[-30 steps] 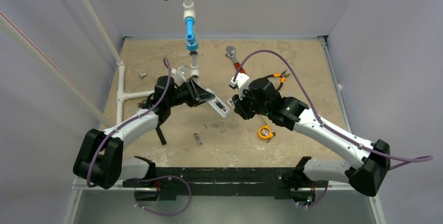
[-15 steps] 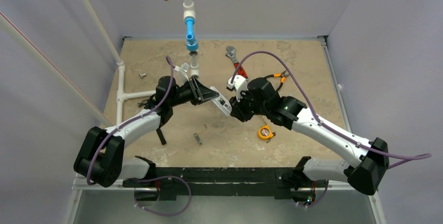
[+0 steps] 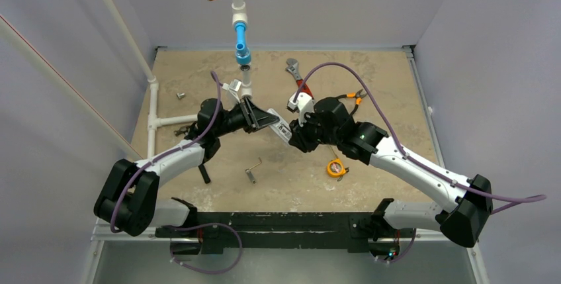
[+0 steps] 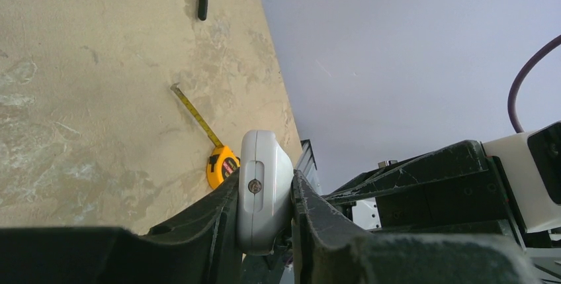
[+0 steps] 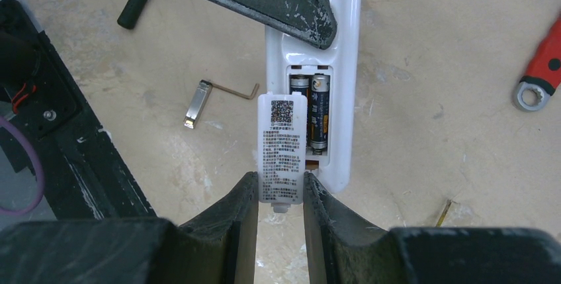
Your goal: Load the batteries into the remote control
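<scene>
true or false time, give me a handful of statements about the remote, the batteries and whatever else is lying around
1. The left gripper is shut on the slim white plastic remote control. True.
2. The remote's battery bay is empty. False: two dark cylindrical batteries lie in it.
3. The right gripper grips the white labelled battery cover by its near end. True.
4. The cover closes the bay completely. False: the bay is open, with the batteries showing beside the cover.
5. The yellow tape measure is held in the air. False: it lies on the tan table, blade pulled out.
</scene>
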